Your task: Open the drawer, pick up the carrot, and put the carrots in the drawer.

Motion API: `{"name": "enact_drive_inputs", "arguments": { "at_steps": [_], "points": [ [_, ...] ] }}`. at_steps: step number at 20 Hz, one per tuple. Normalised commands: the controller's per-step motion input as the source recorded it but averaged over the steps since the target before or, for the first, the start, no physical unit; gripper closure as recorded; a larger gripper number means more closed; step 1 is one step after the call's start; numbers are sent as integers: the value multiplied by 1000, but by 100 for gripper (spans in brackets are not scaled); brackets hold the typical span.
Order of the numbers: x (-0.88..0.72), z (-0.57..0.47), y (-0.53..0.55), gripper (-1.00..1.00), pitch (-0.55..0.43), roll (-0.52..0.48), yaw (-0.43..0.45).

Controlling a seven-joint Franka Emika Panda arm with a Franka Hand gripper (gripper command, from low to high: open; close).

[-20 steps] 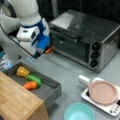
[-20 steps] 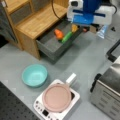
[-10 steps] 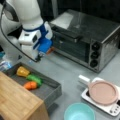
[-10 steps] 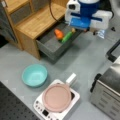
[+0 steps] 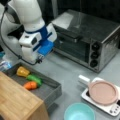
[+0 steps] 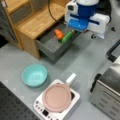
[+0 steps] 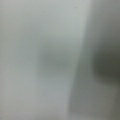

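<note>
The dark grey drawer stands pulled out from under the light wooden top in both front views. The orange carrot lies inside it, next to a green vegetable and a yellow vegetable. A front view shows the carrot against the green vegetable in the drawer. My gripper hangs above the table beside the drawer, apart from the carrot, with nothing seen in it. Its fingertips are hidden in a front view behind the blue and white hand. The wrist view shows only a blurred grey surface.
A silver toaster oven stands behind the gripper. A teal bowl sits on the grey table top in front of the drawer. A pink pan rests on a white hob. The wooden cabinet flanks the drawer.
The arm has drifted a little toward a front view's right, above the table beside the drawer. The carrot and the other vegetables lie unmoved in the open drawer.
</note>
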Motion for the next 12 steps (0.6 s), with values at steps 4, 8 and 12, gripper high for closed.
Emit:
{"name": "enact_drive_inputs", "arguments": {
  "at_steps": [4, 8, 12],
  "points": [
    [257, 57, 138, -100, 62, 70, -206],
    [259, 31, 116, -100, 90, 48, -149],
    [259, 30, 102, -100, 161, 12, -106]
  ]
}}
